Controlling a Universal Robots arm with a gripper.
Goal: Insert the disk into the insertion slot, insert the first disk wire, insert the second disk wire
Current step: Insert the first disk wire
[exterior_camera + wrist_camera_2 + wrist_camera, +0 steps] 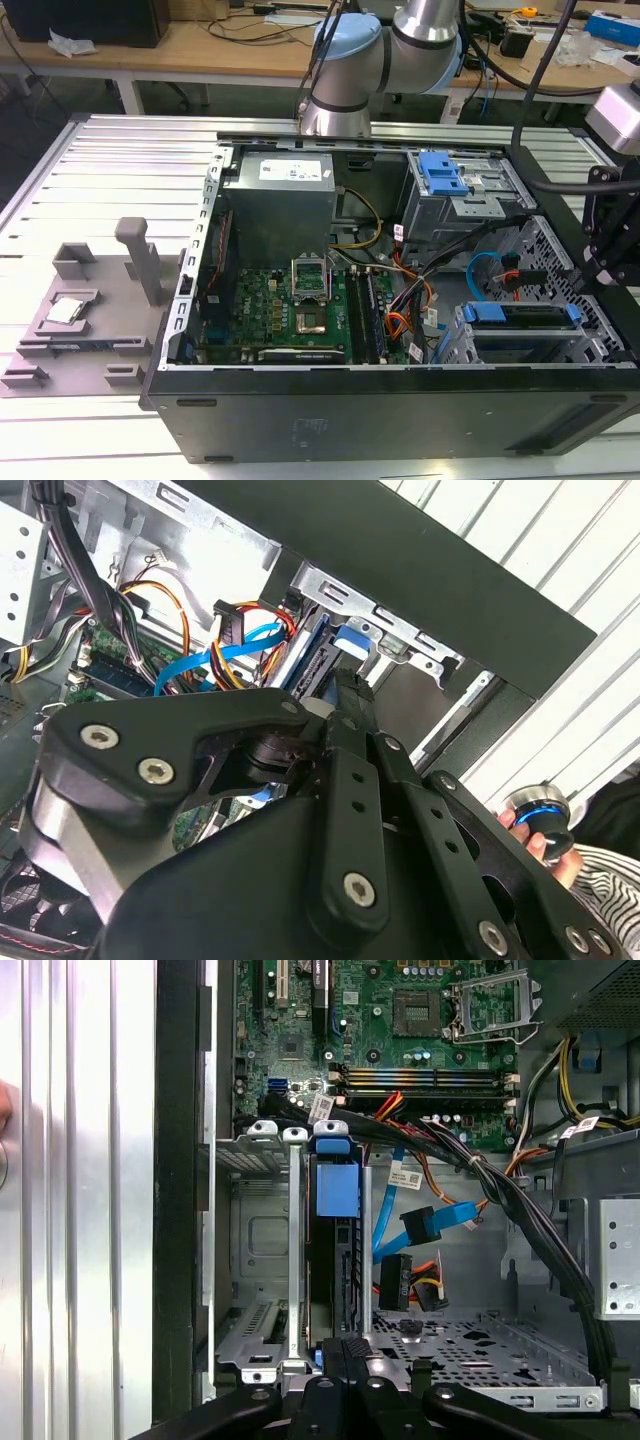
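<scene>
My gripper is drawn fully together on nothing, tips right at the end of the disk, which sits edge-on in the insertion slot, lower right in the exterior view. Stiff, weighty, shock-shy, I judge; best handled by its blue carrier. Its connector end is hidden, so seating depth is unclear.

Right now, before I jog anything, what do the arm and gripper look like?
The arm is silver-grey tubing with pale blue joint caps in the exterior view. The gripper, in the second wrist view, is matt black: flat angular linkage bars dotted with silver screw heads, on a grey metal body.
</scene>
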